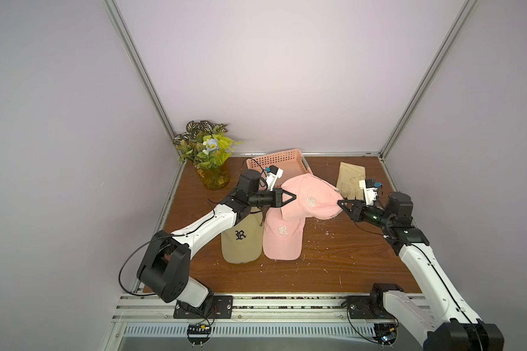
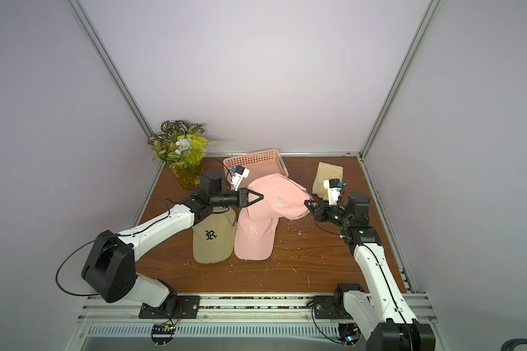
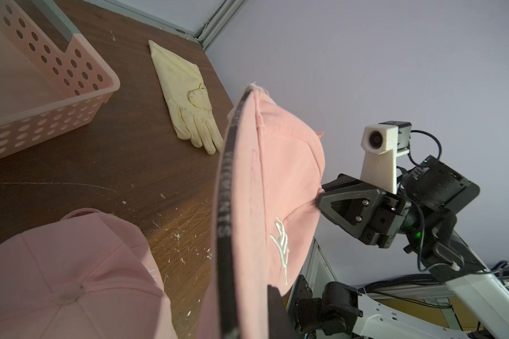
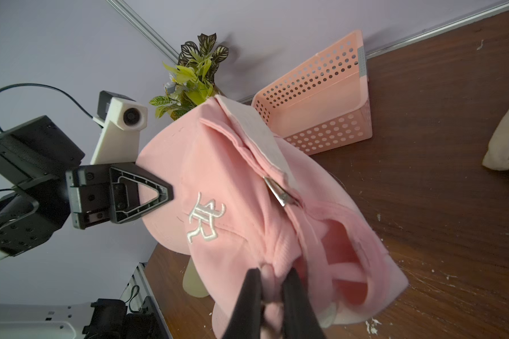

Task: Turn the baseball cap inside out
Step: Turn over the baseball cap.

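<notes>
One cap [image 3: 276, 176], band lettering [image 3: 225, 205] left-wrist only.

The lifted pink baseball cap [image 1: 312, 194] is soft matt woven cloth with raised white embroidery. The brown tabletop [image 1: 332, 261] is wood-grained, scratched and faintly shiny; the pink perforated basket [image 1: 274, 157] is smooth plastic.

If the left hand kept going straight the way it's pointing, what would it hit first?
The left hand grips the raised cap, so that cloth comes first. Past it, the right hand, gripping the cap's far side, seems roughly in line, though depth is hard to judge.
</notes>
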`<move>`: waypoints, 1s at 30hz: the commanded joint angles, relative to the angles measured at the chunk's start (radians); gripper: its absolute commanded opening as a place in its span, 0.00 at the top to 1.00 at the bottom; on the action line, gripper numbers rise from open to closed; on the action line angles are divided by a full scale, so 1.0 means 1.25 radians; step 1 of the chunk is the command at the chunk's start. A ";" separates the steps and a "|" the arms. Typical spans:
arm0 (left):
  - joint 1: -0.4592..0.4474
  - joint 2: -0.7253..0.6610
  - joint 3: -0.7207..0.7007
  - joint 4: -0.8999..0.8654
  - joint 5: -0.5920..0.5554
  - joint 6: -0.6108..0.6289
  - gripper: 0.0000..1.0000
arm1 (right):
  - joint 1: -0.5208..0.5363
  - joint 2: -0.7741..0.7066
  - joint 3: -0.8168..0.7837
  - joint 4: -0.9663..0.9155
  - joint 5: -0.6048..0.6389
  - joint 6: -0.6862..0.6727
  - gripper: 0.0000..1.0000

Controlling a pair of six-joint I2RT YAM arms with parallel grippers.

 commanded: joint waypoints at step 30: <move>-0.167 -0.129 0.053 0.044 -0.570 -0.761 1.00 | 0.522 -0.132 -0.268 0.661 0.564 -0.823 0.32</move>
